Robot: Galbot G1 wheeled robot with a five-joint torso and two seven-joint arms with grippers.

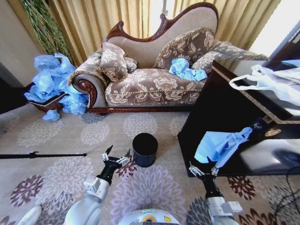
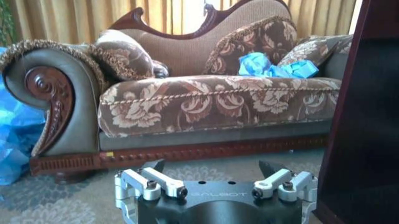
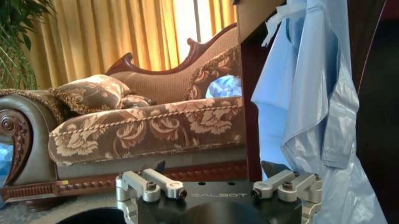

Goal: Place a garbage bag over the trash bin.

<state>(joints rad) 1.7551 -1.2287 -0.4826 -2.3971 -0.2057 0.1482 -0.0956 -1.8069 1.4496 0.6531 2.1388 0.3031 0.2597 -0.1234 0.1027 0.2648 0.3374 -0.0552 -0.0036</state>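
two grippers, left gripper (image 1: 116, 155) and right gripper (image 1: 203, 169), both released; garbage bag (image 1: 220, 145) draped over cabinet (image 1: 220, 110) edge for grasping, trash bin (image 1: 145, 149) on carpet (image 1: 56, 136) unlined.

Garbage bag (image 1: 220, 144): thin, translucent light blue plastic film, creased and faintly shiny. Trash bin (image 1: 145, 149): smooth black sides with a dull sheen. Cabinet (image 1: 220, 117): dark, glossy polished wood. Sofa (image 1: 150, 84): woven floral cloth, with carved varnished wood trim. Carpet (image 1: 70, 136): matt patterned pile. Fingers (image 2: 163, 181): brushed silver metal.
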